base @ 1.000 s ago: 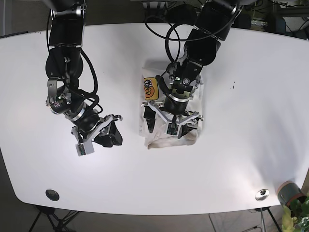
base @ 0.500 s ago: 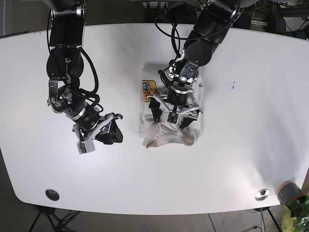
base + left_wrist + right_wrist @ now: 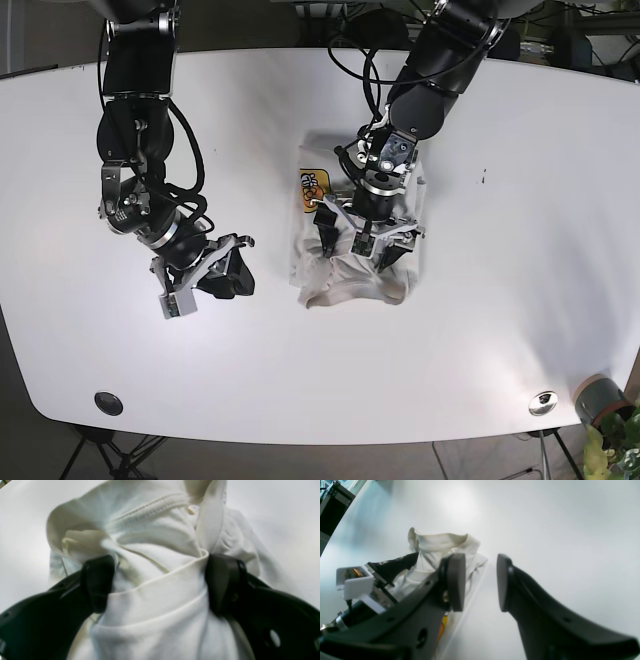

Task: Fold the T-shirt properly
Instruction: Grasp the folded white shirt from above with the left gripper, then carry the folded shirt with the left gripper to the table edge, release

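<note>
The white T-shirt (image 3: pixel 352 280) lies folded and bunched at the table's middle, with a yellow print (image 3: pixel 313 186) showing at its left edge. My left gripper (image 3: pixel 358 243) is pressed down onto it. In the left wrist view its black fingers (image 3: pixel 97 582) stand wide apart, and a thick bunch of T-shirt (image 3: pixel 160 597) fills the gap and touches both pads. The collar seam and a button (image 3: pixel 192 508) show beyond. My right gripper (image 3: pixel 222 277) hovers over bare table to the shirt's left. Its pads (image 3: pixel 456 581) are only a little apart and hold nothing.
The white table (image 3: pixel 520 300) stretches wide on all sides of the shirt. A round metal fitting (image 3: pixel 543 403) and a grey cup by a plant (image 3: pixel 600 398) sit at the near right corner. Another fitting (image 3: pixel 108 403) is at the near left.
My left gripper has moved down onto the shirt. The right arm has barely shifted.
</note>
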